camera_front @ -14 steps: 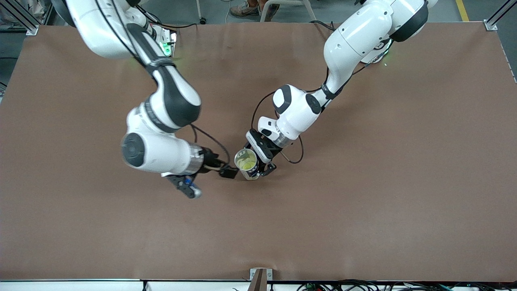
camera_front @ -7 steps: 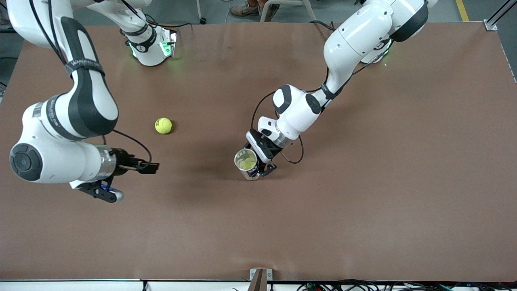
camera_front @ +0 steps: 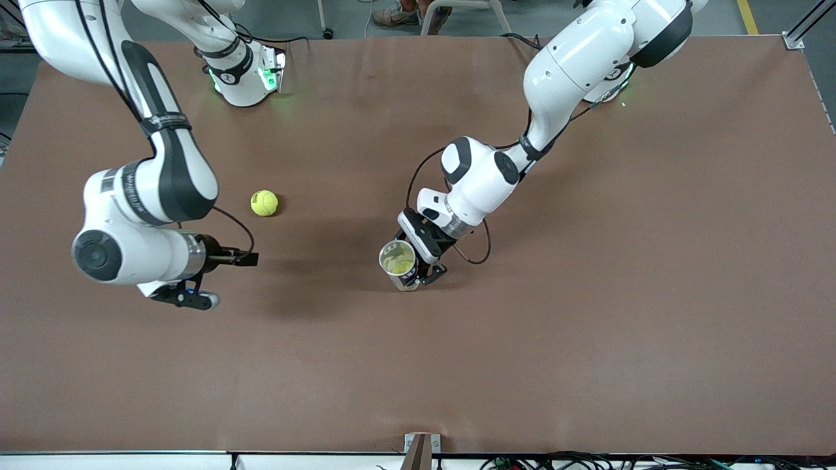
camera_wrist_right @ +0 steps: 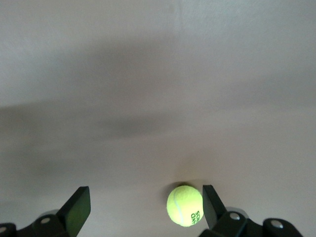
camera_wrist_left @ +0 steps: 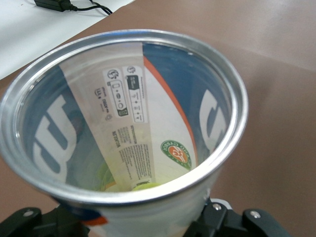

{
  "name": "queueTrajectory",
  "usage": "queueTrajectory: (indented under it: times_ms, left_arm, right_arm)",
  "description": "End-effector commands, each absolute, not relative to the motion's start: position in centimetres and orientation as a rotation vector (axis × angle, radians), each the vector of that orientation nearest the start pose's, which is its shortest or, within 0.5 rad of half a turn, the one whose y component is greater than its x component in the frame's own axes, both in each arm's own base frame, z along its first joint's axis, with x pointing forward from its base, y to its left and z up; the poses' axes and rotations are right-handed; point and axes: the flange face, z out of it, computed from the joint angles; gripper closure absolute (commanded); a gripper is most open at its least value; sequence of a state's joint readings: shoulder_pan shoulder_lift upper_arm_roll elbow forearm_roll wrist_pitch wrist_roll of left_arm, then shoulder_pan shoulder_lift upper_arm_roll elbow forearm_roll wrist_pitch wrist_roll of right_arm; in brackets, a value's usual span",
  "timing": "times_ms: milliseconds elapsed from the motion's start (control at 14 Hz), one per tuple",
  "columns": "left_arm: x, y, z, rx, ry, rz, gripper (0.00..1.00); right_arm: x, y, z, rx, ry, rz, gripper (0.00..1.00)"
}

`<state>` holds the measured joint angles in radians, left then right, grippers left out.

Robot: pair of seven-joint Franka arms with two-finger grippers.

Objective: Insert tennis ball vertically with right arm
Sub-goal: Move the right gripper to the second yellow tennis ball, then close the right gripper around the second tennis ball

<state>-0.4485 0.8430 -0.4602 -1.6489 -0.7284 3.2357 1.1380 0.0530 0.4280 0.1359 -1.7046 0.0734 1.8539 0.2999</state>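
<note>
While the can (camera_front: 400, 263) is gripped upright by the left pincer (camera_front: 421, 261) near the middle of the counter (camera_front: 588, 326), a loose tennis ball (camera_front: 264, 203) is seen lying on the brown surface toward the right arm's end, well apart from the can and farther from the front camera than it. Something yellow-green is glimpsed at the bottom of the can (camera_wrist_left: 123, 143) through its open metal rim, both from above and in the left wrist view. The right pincer (camera_front: 245, 259) is held over bare counter, nearer the right arm's end than the can, with the ball resting a little farther from the front camera. In the right wrist view its fingers (camera_wrist_right: 79, 207) are spread wide and hold nothing, and the tennis ball (camera_wrist_right: 185, 205) is framed just beside one fingertip.
</note>
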Motion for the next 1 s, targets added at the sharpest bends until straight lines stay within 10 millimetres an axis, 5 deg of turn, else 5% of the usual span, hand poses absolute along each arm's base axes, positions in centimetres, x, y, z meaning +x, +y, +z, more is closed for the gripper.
queueTrajectory:
  times_ms: [0,214,641,927]
  left_arm:
    - [53.4,-46.6,19.6,-2.870,1.605,-1.196,0.24]
    - [53.5,-46.7,19.6,-2.871,1.605,-1.197,0.23]
    - [53.7,-46.7,19.8,-2.870,1.601,-1.207,0.23]
    - [53.7,-46.7,19.8,-2.871,1.600,-1.206,0.23]
  right_arm:
    - [56.5,10.7,32.8,-3.085,0.118,0.447,0.00]
    - [52.4,10.6,31.4,-3.114,0.087,0.432,0.00]
    - [47.6,10.6,24.9,-3.123,0.071,0.405,0.00]
    - [45.8,10.2,22.6,-3.123,0.075,0.383,0.00]
